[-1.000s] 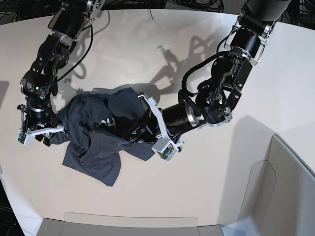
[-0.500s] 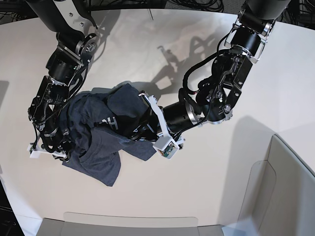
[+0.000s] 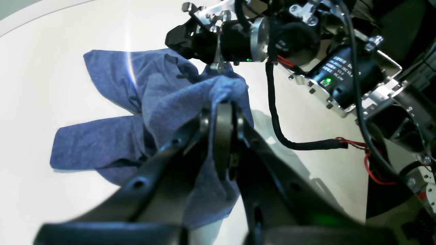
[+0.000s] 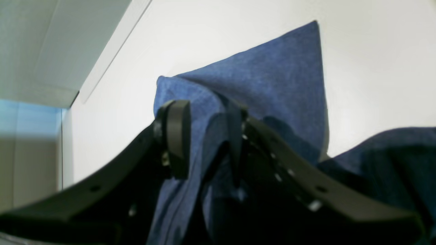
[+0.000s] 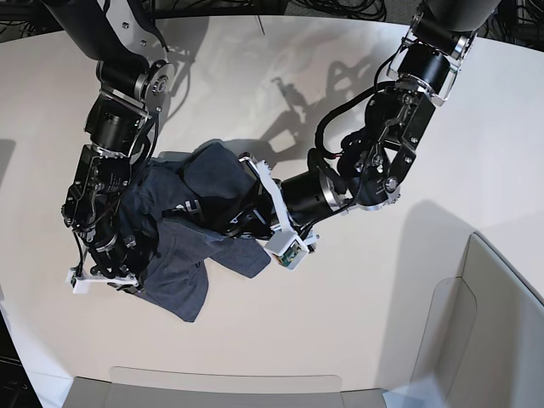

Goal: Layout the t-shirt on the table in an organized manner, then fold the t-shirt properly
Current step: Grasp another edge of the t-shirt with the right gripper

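**Left arm gripping a bunched t-shirt**

The table (image 5: 255, 76) is lying broad and off-white under everything, its curved edge running along the top of the base view. The t-shirt (image 5: 183, 255) is sitting crumpled toward the table's left side in that view, dark and heathered, with a scrap of white lettering peeking from the folds and one flap trailing toward the near edge. The left gripper (image 3: 223, 112) is reaching into the heap from the right of the base view, its fingers pressed together and pinching a raised fold of cloth. The right gripper (image 4: 204, 136) is working at the heap's opposite, lower edge, its fingers standing partly apart with no fabric yet clamped between them.
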